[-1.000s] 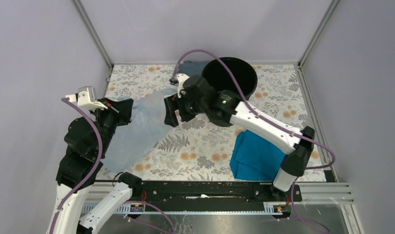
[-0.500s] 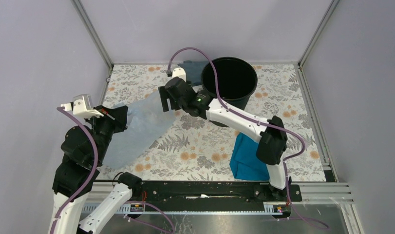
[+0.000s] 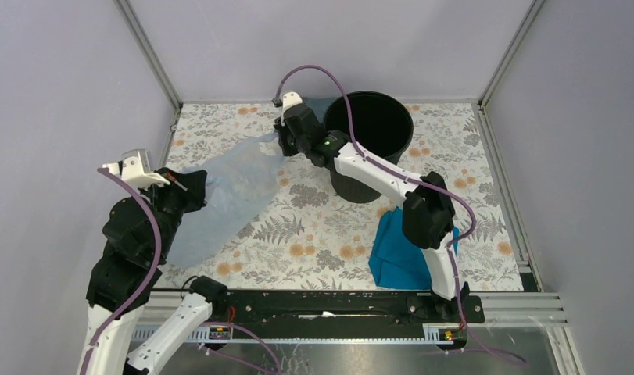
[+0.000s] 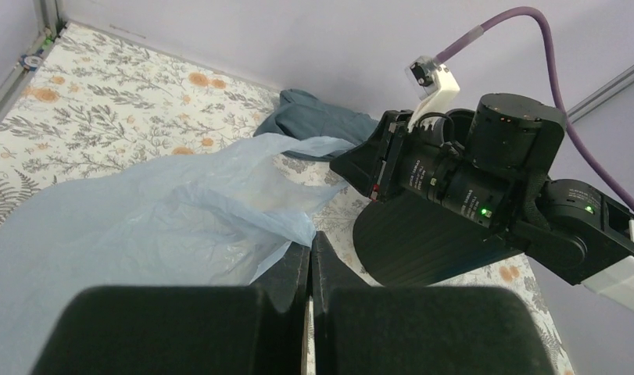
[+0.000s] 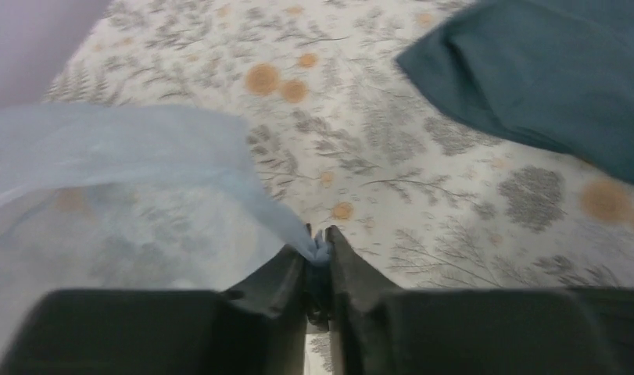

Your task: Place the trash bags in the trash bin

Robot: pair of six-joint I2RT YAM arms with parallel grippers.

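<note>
Beside one trash bin [image 3: 370, 190], one trash bag [image 3: 235, 183] hangs between two claws: left claw [image 4: 309, 258], right claw [image 5: 317, 254], both pinching it.

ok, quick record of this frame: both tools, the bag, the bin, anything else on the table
left tool: shut on one end of the trash bag
right tool: shut, pinching a bunched bit of the bag's other end, beside the trash bin
trash bag: strung between both tools, lower part lying on the table, all outside the bin
trash bin: upright, far centre, nothing visible inside
teal cloth: folded, near right
grey-blue cloth: crumpled at the far edge by the bin
</note>
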